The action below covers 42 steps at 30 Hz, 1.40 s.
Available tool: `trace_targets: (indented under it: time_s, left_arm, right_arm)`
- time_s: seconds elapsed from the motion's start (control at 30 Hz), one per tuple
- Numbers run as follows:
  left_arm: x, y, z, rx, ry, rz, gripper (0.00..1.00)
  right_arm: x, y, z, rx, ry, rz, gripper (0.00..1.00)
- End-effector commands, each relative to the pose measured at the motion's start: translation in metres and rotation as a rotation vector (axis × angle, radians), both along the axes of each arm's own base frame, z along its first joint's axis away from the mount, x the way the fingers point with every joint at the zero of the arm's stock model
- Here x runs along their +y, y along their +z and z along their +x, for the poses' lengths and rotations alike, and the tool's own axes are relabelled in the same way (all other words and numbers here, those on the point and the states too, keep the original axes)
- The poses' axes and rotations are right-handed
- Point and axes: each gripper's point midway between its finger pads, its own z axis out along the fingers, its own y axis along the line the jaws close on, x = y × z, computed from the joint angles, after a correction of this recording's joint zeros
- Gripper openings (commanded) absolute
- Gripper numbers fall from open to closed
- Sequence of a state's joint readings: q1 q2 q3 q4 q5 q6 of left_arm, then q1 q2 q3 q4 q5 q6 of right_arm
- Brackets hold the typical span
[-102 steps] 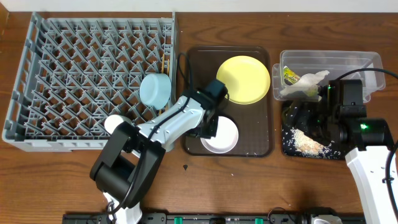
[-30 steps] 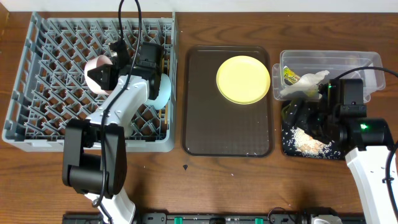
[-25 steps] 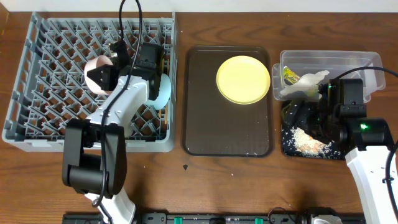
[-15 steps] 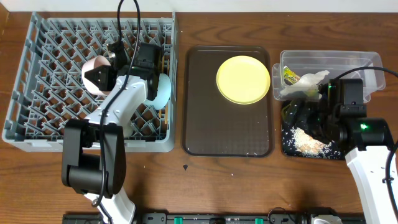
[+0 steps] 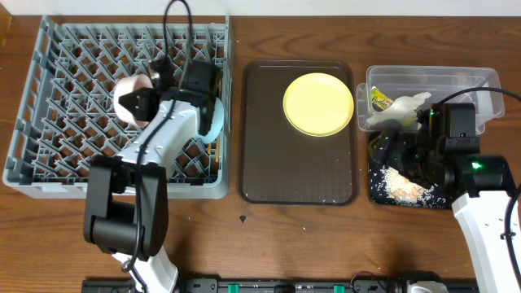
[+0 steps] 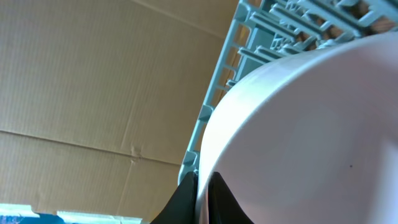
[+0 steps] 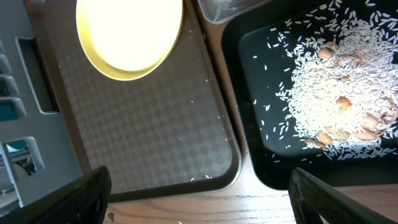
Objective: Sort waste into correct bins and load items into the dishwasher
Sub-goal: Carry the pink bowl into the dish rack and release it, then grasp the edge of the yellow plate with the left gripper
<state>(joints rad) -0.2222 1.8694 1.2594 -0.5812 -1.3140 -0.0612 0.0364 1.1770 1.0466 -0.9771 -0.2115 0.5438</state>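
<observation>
Overhead, the left gripper [image 5: 140,101] is holding the white-pinkish round bowl [image 5: 129,94] tipped on edge above the large grey plastic pegged dish rack [image 5: 73,81], in the upper left of the frame. The left wrist view is showing its dark fingers [image 6: 186,198] pinching the bowl's rim, with grey bars just beyond. The step in hand appears to be seating this bowl. To do it well, the arm should be lowering the bowl on edge into a free row between pegs. It should be staying clear of the light blue bowl [image 5: 215,114] just to the right, and letting go only once the pegs are propping it. The right gripper [image 7: 200,186] is hanging wide open and empty over the shallow black tray [image 7: 261,124] at lower right. The round yellow plate [image 5: 318,103] is waiting on the brown serving tray [image 5: 297,171].
</observation>
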Motion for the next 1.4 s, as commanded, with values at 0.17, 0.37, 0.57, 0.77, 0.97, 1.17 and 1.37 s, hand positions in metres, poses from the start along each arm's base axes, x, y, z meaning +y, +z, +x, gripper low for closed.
trace_targets:
  time_s: [0.17,0.37,0.57,0.77,0.97,1.17,1.37]
  left_arm:
    - [-0.028,-0.018,0.0,0.031,-0.076,-0.04,0.16]
    - [-0.047,-0.018,0.0,0.057,-0.126,-0.03,0.36]
    - [-0.079,0.001,-0.003,0.023,-0.214,-0.04,0.44]
    - [-0.132,0.021,-0.009,-0.046,-0.392,-0.28,0.56]
    - [-0.221,0.019,-0.021,-0.048,-0.663,-0.788,0.56]
    - [-0.299,-0.002,-0.019,-0.042,-0.748,-1.236,0.55]
    - [-0.348,-0.053,0.001,-0.026,-0.709,-1.452,0.55]
  right_arm:
    - [-0.003,0.004,0.002,-0.012,-0.001,-0.009,0.89]
    - [-0.003,0.004,0.002,-0.012,-0.001,-0.008,0.89]
    - [-0.003,0.004,0.002,-0.012,-0.001,-0.009,0.89]
    - [-0.003,0.004,0.002,-0.012,-0.001,-0.009,0.89]
    - [-0.003,0.004,0.002,-0.011,-0.001,-0.009,0.89]
    - [-0.003,0.004,0.002,-0.012,-0.001,-0.009,0.89]
    - [-0.003,0.004,0.002,-0.011,-0.001,-0.009,0.89]
